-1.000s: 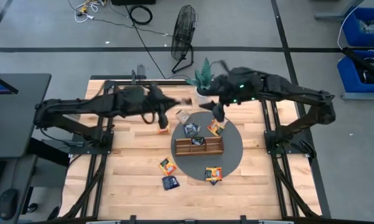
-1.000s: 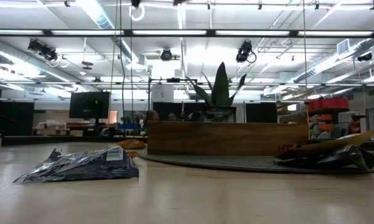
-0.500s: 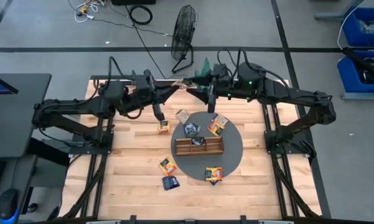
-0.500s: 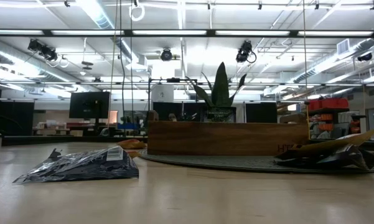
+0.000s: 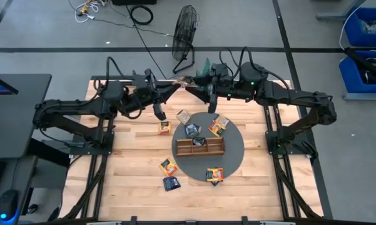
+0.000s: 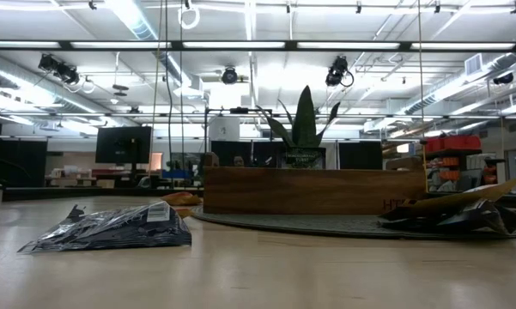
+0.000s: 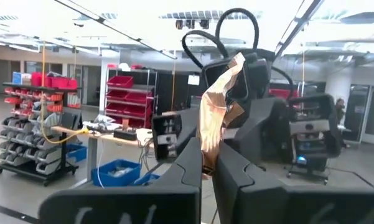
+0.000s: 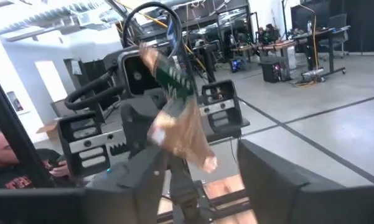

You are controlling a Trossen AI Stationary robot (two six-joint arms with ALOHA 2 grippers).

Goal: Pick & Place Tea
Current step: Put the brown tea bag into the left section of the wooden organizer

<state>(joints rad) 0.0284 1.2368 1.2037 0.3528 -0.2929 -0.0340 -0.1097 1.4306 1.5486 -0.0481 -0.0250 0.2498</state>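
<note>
A tan-brown tea sachet with green print (image 5: pixel 186 80) is raised above the table's far edge between my two grippers, which meet tip to tip. My left gripper (image 5: pixel 179 85) (image 7: pixel 208 167) is shut on it. My right gripper (image 5: pixel 194 85) (image 8: pixel 202 177) is open, its fingers wide apart on either side of the sachet's free end (image 8: pixel 199 158); I cannot tell whether one finger touches it. Several other sachets lie flat: orange (image 5: pixel 164 127), pale (image 5: pixel 183 116), blue (image 5: pixel 192 130), orange (image 5: pixel 218 126), orange (image 5: pixel 169 166), dark blue (image 5: pixel 171 183) (image 6: pixel 112 227). My left gripper pinches the tan sachet by one end (image 7: pixel 210 146) between its two fingers. The sachet is lifted clear of the table and sticks out past the fingertips toward my right gripper, its far end (image 7: pixel 236 62) curled.
The brown wooden tray (image 5: pixel 200 151) (image 6: pixel 313 190) stands on a round dark mat (image 5: pixel 234 153) at mid-table. A potted plant (image 5: pixel 204 72) (image 6: pixel 302 129) stands at the far edge, right by both grippers. Another sachet (image 5: pixel 214 175) lies on the mat's near rim.
Both grippers have risen higher near the table's far edge, meeting tip to tip there. For the last half second they have stayed almost still. The tan sachet now shows between them, clear of the table.
</note>
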